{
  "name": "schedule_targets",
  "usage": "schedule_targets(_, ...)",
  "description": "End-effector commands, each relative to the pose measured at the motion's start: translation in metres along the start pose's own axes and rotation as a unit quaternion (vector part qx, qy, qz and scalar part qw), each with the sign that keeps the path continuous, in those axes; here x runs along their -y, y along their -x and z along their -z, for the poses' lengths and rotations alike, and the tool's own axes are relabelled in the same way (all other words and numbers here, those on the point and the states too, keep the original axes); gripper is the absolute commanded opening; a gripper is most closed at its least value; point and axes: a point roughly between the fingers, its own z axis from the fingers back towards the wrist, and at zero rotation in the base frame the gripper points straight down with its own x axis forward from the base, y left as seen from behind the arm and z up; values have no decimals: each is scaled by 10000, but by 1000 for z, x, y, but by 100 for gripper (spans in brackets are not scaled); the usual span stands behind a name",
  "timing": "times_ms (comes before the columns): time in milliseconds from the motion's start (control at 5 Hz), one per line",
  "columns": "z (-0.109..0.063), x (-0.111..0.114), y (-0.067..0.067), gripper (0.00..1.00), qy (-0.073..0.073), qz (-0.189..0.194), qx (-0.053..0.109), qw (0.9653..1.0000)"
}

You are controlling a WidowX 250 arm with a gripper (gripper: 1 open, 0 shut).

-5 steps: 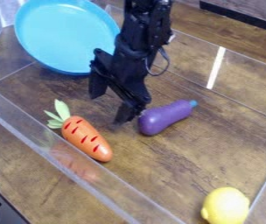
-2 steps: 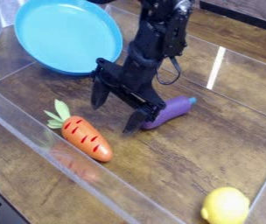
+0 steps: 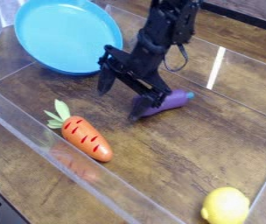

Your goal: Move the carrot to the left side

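The small orange carrot [image 3: 85, 137] with a green leafy top lies on the wooden table near the front left, close to the clear wall. My black gripper [image 3: 122, 96] hangs open a little above the table, up and to the right of the carrot and apart from it. One finger [image 3: 106, 80] is on the left, the other [image 3: 140, 107] stands right by the purple eggplant [image 3: 166, 101]. Nothing is between the fingers.
A blue plate [image 3: 60, 37] sits at the back left. A yellow lemon [image 3: 226, 207] lies at the front right corner. Clear plastic walls [image 3: 31, 122] run along the front and left sides of the wooden table [image 3: 206, 149].
The gripper has rolled and lifted slightly, its fingers now spread along a slanted line. The eggplant has shifted a little toward the back. The carrot has stayed put.
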Motion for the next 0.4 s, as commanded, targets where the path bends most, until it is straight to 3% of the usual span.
schedule_targets(0, -5, -20, 1, 100, -11, -125, 175, 9998)
schedule_targets(200, -3, -11, 11, 100, 125, -332, 17, 9994)
